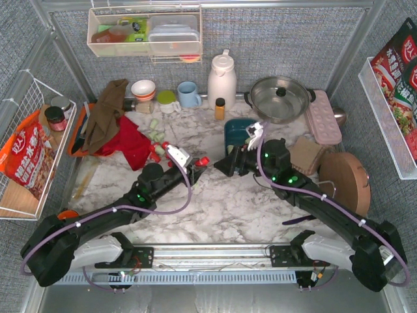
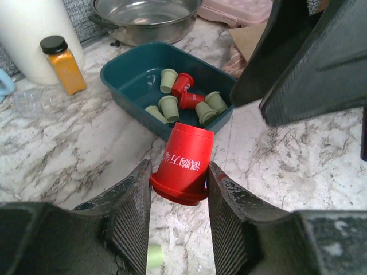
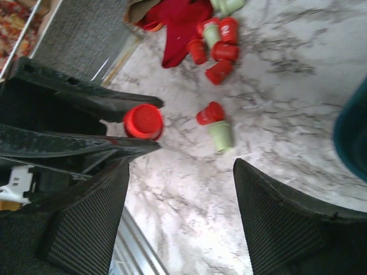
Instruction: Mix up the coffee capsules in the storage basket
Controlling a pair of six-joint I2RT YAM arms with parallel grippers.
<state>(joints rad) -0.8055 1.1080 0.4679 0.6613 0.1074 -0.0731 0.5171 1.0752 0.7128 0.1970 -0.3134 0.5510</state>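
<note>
The storage basket stands on the table, in front of the pan and right of the spice bottle and the thermos jug. Seven coffee capsules lie inside it. In front of the basket, a single capsule sits between the fingers of the left gripper. Further left, loose capsules lie scattered beside a cloth heap.

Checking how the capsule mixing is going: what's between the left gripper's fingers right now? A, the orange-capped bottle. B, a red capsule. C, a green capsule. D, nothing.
B: in the left wrist view the left gripper is clamped on a red capsule, with the basket beyond it.
</note>
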